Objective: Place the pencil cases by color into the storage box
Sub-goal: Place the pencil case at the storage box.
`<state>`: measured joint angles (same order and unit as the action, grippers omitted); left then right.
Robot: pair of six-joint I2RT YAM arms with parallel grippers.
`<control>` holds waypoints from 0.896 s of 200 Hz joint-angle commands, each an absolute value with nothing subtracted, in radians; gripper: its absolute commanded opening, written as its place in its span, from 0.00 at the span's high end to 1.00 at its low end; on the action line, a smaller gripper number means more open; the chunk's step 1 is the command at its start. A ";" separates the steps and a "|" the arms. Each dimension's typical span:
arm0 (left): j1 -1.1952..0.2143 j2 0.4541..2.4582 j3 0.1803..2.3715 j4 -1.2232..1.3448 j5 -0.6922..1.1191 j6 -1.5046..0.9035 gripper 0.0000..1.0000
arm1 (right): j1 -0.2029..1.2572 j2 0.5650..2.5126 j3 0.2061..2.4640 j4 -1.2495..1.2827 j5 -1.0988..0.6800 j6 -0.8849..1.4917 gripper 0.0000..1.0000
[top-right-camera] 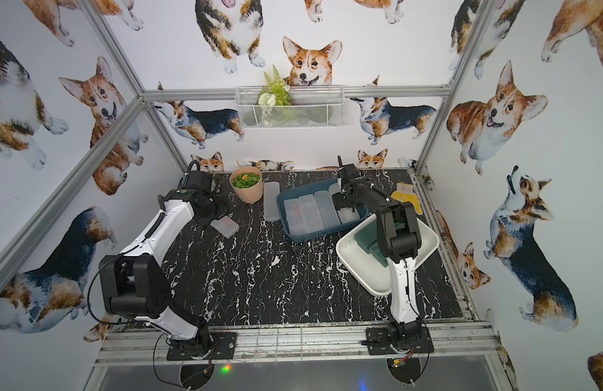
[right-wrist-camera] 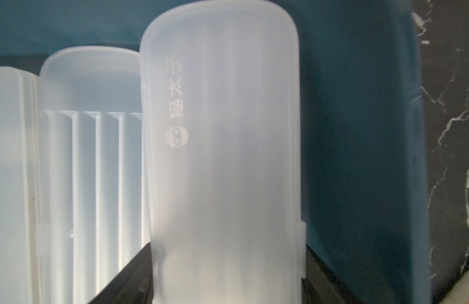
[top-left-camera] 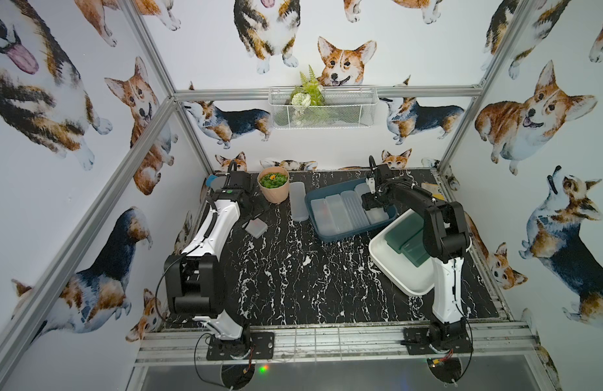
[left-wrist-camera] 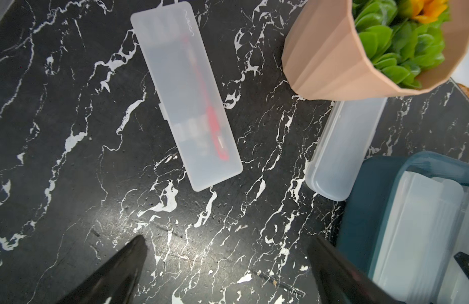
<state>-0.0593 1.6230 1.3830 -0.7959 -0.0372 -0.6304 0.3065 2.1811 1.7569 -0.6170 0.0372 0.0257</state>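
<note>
Right wrist view: right gripper [right-wrist-camera: 228, 248] was clamped across frosted case [right-wrist-camera: 220, 144], inside blue box [right-wrist-camera: 360, 131], long axis parallel to ribbed case [right-wrist-camera: 96, 163] beside it. Left gripper [left-wrist-camera: 228, 238] sat wide apart, empty, just outside blue box, nearer loose flat case [left-wrist-camera: 186, 97].

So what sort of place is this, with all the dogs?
Likely a robot test booth: a metal frame with corgi wallpaper boxes in a table, left arm and right arm are bolted at its front, and cases sit in a tray.
</note>
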 commanded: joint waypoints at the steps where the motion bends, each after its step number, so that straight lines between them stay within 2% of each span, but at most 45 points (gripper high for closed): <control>1: -0.060 1.644 1.416 -0.848 -0.083 -0.618 0.02 | 0.305 2.204 1.784 -0.672 0.071 0.018 0.25; 25: -0.059 1.696 1.470 -0.899 -0.108 -0.610 0.02 | 0.305 2.210 1.801 -0.687 0.074 0.026 0.24; 76: -0.058 1.793 1.561 -0.973 -0.128 -0.632 0.02 | 0.305 2.193 1.819 -0.696 0.067 0.043 0.12; 111: -0.049 1.851 1.600 -0.996 -0.128 -0.653 0.00 | 0.305 2.103 1.780 -0.639 0.042 0.094 0.03; 179: -0.041 1.951 1.627 -1.000 -0.111 -0.754 0.00 | 0.348 1.888 1.644 -0.572 -0.018 0.186 0.01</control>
<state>-0.0460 1.9133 1.6138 -0.9684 -0.1097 -0.6811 0.3172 1.9648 1.6920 -0.6186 0.0147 0.1387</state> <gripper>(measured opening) 0.998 0.988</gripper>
